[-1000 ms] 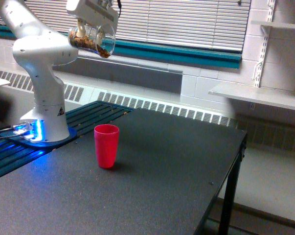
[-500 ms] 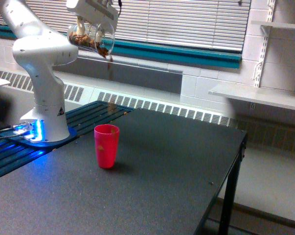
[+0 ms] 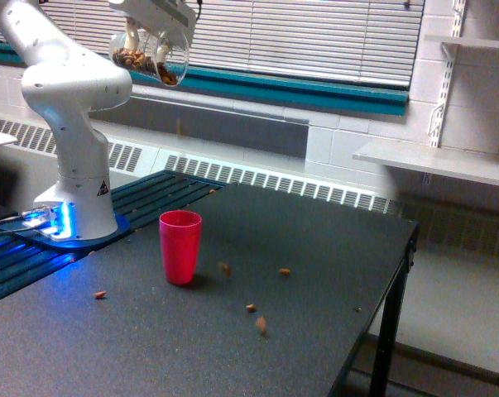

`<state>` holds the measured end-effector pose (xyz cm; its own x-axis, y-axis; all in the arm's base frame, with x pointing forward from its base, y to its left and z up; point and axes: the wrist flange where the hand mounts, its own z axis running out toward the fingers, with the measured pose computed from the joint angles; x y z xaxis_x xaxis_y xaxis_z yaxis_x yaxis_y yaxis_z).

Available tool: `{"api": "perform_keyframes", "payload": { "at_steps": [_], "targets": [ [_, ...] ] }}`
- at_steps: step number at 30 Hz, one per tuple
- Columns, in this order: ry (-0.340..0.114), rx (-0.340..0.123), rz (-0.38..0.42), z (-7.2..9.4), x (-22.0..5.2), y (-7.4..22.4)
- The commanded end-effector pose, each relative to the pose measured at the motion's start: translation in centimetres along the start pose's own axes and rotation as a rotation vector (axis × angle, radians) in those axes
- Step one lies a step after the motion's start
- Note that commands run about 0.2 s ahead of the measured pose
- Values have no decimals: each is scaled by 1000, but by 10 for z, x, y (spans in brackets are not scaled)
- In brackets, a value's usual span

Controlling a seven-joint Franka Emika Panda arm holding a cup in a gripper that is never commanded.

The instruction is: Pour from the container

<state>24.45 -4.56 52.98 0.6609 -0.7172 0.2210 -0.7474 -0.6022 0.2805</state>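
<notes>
The jar (image 3: 150, 56), clear and round with a wide mouth, hangs tipped on its side high above the red cup (image 3: 180, 246), a little toward the exterior view's left of it, with its mouth turned down and toward the exterior view's right. The gripper (image 3: 146, 43) clamps it from above, its two pale fingers (image 3: 131, 37) showing against the jar's wall, so the gripper is closed on the jar. A layer of small brown pieces (image 3: 133, 58) lies along the lower side of the jar and reaches to the lip. One brown piece (image 3: 179, 126) is in the air between the jar and the red cup. The red cup stands upright on the dark tabletop (image 3: 315, 281), well clear of the jar. Loose brown pieces lie scattered on the tabletop around the cup: one (image 3: 224, 268) just beside it on the exterior view's right, one (image 3: 285, 270) farther that way, two (image 3: 261, 324) nearer the camera, and one (image 3: 100, 294) on the exterior view's left of the cup. The white arm's base (image 3: 75, 198) stands behind the cup, toward the exterior view's left, with a blue glow at its foot.
</notes>
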Motion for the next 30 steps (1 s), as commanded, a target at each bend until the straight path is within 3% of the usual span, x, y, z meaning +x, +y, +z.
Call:
{"api": "perform_keyframes", "payload": {
  "at_steps": [1,30],
  "targets": [
    [5,-7,2,-5,-4,1],
    [-7,-40,-20,-14,6,0]
  ]
}}
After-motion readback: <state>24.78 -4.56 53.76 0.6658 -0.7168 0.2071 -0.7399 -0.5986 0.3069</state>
